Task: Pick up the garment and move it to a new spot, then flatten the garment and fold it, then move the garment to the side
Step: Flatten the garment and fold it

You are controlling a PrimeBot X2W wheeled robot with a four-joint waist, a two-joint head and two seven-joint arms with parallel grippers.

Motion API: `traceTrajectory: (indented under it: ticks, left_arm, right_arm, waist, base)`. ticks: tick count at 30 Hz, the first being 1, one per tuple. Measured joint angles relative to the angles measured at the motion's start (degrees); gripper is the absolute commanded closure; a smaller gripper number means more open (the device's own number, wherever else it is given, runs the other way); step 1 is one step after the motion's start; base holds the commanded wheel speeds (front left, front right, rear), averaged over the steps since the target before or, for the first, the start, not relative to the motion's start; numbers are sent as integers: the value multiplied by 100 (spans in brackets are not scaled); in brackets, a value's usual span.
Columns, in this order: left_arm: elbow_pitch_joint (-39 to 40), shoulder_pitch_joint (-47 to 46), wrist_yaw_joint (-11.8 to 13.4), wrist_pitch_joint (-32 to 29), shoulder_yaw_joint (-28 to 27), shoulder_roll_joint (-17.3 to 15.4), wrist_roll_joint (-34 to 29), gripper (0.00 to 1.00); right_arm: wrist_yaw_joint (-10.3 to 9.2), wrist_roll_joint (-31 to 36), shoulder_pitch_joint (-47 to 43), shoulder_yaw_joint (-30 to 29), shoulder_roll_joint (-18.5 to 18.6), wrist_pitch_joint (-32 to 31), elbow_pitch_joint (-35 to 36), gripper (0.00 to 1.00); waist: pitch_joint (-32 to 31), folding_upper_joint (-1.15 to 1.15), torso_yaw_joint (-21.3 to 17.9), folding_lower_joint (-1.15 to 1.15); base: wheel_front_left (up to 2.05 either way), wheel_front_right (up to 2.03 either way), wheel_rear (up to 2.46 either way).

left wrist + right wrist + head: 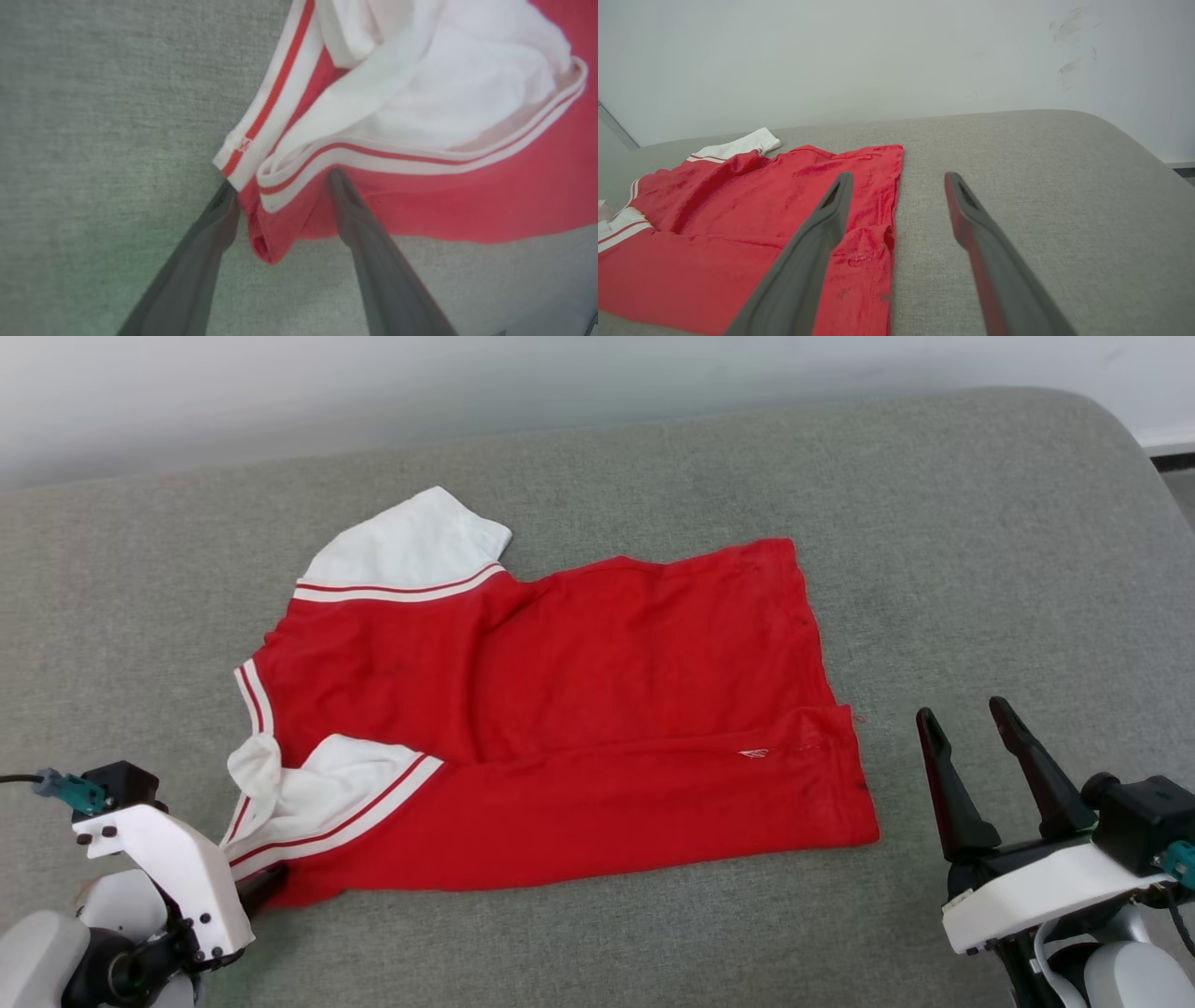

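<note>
Fingers [196, 261] of the left gripper [280, 179] stand apart at the near left corner of the garment [597, 681]. One tip is against the white striped hem and the other is tucked just under the folded sleeve [327, 793], with the red corner lying loose in the gap. Over on the right, the right gripper [962, 709] has its jaws spread wide, near the garment's bottom hem and clear of it. The garment lies spread on the grey cushion [980, 523], its near long edge folded over the body, with a small white logo [752, 753] by that fold. Farther back, its other white sleeve [411, 546] sticks out flat. Behind the cushion stands a pale wall [467, 383].
</note>
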State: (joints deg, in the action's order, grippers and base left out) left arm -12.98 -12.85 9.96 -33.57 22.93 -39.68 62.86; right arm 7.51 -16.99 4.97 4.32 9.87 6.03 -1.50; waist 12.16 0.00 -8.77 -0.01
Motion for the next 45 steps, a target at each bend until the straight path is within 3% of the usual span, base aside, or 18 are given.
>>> traceTrajectory:
  ticks: [9, 16, 20, 29, 30, 31, 32, 45]
  left_arm:
    - [-170, -85, -172, 199, 13, 189, 19, 100]
    - [392, -51, -51, 635, 46, 189, -349, 100]
    - [813, -118, 25, 695, 80, 181, -477, 100]
    - [1109, -394, 19, 714, 259, 288, -692, 100]
    - [1112, -400, 18, 739, 272, 298, -717, 100]
    - [1109, -403, 18, 762, 279, 307, -726, 100]
    - [1105, -404, 16, 767, 290, 319, -736, 100]
    - [1082, -77, 96, 958, 320, 345, -764, 100]
  right_arm:
    - [0, -330, 4, -124, 162, -792, -129, 0]
    - [0, -977, 129, -131, 550, -3045, -511, 0]
    - [0, -1140, 341, -124, 656, -4038, -632, 0]
    - [0, -1209, 980, 93, 502, -4519, -1271, 0]
    - [0, -1254, 1043, 111, 500, -4546, -1392, 19]
    - [-1, -1281, 1095, 136, 501, -4562, -1479, 64]
    - [-2, -1284, 1141, 163, 506, -4564, -1548, 100]
    - [-1, -1530, 1227, 665, 641, -4456, -1716, 100]
  waist:
    - [25, 0, -8, 0]
    - [-96, 0, 256, 1]
    - [-44, 0, 472, 1]
    - [279, 0, 879, 1]
    - [302, 0, 910, 1]
    - [316, 0, 935, 1]
    - [319, 0, 957, 1]
    - [-188, 0, 931, 1]
  base:
    - [0, 0, 0]
    - [0, 0, 0]
    - [0, 0, 0]
    - [0, 0, 0]
    - [0, 0, 0]
    - [0, 0, 0]
    - [0, 0, 0]
    - [0, 0, 0]
